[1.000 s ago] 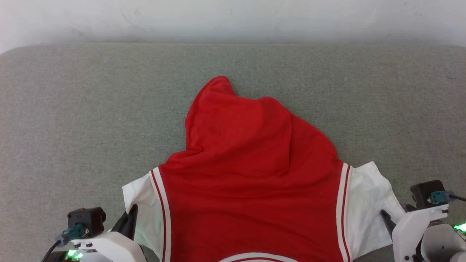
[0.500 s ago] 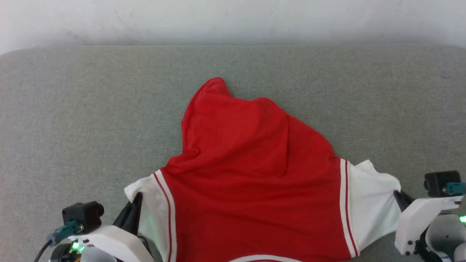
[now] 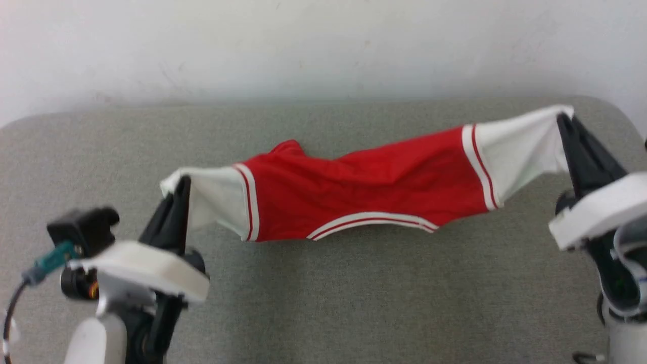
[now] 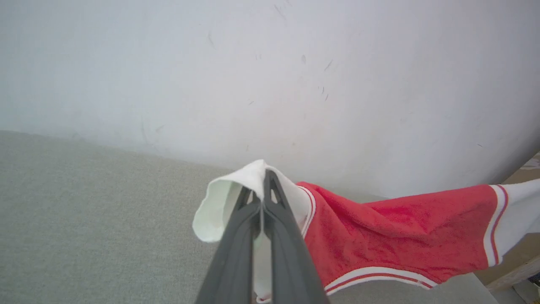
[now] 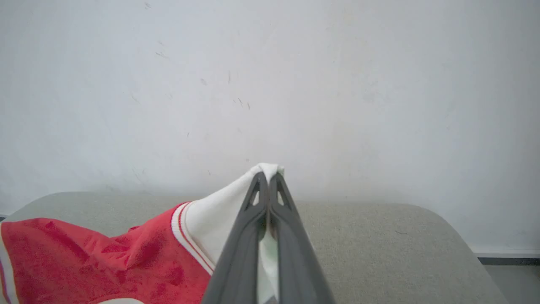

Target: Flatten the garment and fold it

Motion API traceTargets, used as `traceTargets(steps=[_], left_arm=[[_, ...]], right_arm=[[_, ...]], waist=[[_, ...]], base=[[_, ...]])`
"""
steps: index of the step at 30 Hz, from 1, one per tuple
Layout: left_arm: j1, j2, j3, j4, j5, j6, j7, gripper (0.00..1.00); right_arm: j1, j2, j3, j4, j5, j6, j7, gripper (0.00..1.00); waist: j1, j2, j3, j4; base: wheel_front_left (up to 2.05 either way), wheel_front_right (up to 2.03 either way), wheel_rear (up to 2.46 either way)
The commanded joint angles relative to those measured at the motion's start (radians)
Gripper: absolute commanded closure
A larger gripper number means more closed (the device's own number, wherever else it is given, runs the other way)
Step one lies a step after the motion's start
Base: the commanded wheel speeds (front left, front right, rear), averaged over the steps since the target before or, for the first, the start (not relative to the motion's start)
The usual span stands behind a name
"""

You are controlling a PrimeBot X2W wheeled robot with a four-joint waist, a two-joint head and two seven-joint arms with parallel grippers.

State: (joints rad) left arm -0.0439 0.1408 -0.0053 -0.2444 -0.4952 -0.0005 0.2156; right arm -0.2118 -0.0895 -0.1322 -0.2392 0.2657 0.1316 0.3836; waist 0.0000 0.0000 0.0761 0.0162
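The garment (image 3: 364, 189), a red T-shirt with white sleeves and a white striped collar band, hangs stretched in the air between my two grippers above the grey-green table (image 3: 323, 293). My left gripper (image 3: 183, 184) is shut on the white left sleeve end (image 4: 219, 207). My right gripper (image 3: 562, 120) is shut on the white right sleeve end (image 5: 219, 211) and stands higher and farther back. The red body (image 4: 400, 236) sags between them, its lower part hidden behind the hanging cloth. The collar band (image 3: 371, 221) curves along the lower edge.
A pale wall (image 3: 323, 45) rises right behind the table's far edge. The table's rounded right corner (image 5: 447, 223) lies near my right gripper, with floor beyond it.
Both arms have risen and spread, lifting the garment off the table by its sleeves. My right gripper has shut on the right sleeve. The head camera has tilted up too.
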Motion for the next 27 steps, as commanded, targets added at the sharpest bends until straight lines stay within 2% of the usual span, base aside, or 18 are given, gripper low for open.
traceTargets(steps=[1, 8, 14, 17, 27], left_arm=[[-0.074, 0.004, -0.003, 0.007, 0.002, 0.004, 0.013, 1.0], [-0.339, 0.023, -0.037, 0.077, 0.03, 0.017, 0.085, 1.0], [-0.559, 0.03, -0.06, 0.199, 0.035, 0.023, 0.153, 1.0], [-0.618, 0.031, -0.063, 0.253, 0.031, 0.025, 0.174, 1.0], [-0.892, 0.086, -0.076, 0.478, 0.066, 0.022, 0.234, 1.0]], right_arm=[[-0.07, 0.006, 0.017, -0.01, 0.02, -0.001, 0.005, 1.0], [-0.294, -0.026, 0.094, 0.039, 0.033, -0.001, 0.049, 1.0], [-0.485, -0.048, 0.128, 0.155, 0.026, -0.001, 0.088, 1.0], [-0.543, -0.047, 0.139, 0.199, 0.022, -0.001, 0.096, 1.0], [-0.833, -0.063, 0.22, 0.478, -0.058, -0.001, 0.081, 1.0]], waist=[[0.0, 0.0, -0.04, -0.02], [0.0, 0.0, -0.071, -0.035], [0.0, 0.0, -0.075, -0.045], [0.0, 0.0, -0.072, -0.052], [0.0, 0.0, -0.005, -0.101]], base=[[0.0, 0.0, 0.0], [0.0, 0.0, 0.0], [0.0, 0.0, 0.0], [0.0, 0.0, 0.0], [0.0, 0.0, 0.0]])
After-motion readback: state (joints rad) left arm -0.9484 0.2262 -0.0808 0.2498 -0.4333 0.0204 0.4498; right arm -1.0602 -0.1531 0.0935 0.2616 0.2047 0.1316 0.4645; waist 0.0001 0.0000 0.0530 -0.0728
